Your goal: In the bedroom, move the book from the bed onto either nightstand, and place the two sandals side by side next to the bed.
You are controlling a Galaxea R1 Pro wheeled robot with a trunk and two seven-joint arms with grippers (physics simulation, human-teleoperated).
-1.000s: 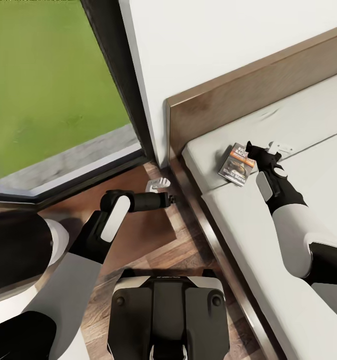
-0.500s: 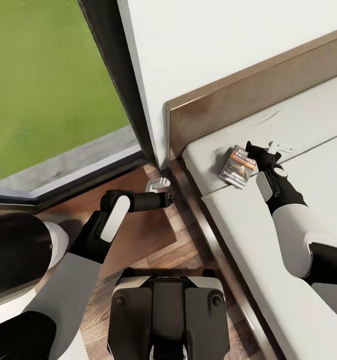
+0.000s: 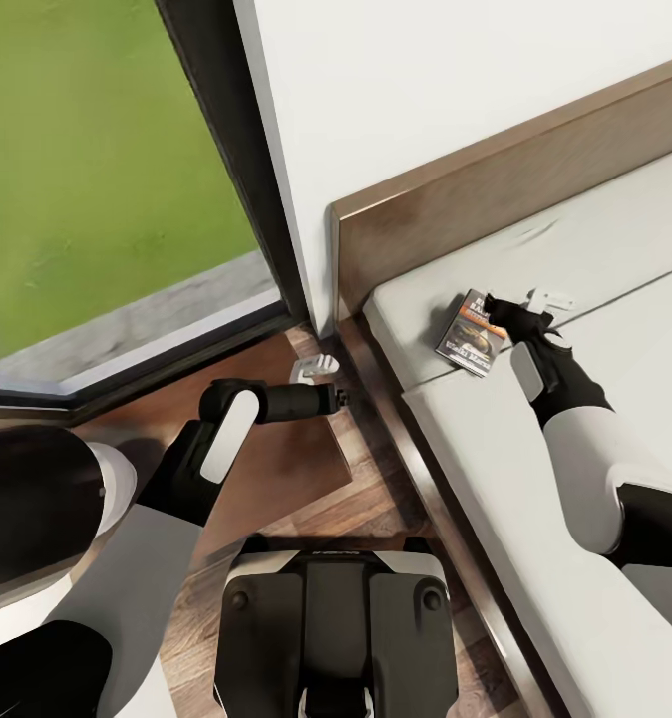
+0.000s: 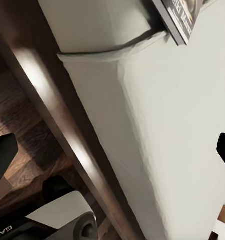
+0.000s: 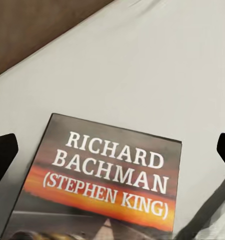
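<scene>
Right hand (image 3: 523, 307) spread wide over the book (image 3: 473, 332) lying flat on the bed (image 3: 535, 449); thick book w/ exposed side edges, but fingers may just shove it along the mattress instead of pinching.

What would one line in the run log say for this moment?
right gripper: open, at book edge | book: flat on bed | left gripper: open, beside bed frame

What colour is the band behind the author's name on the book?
Orange, fading from a dark grey top; clearest in the right wrist view of the book.
</scene>
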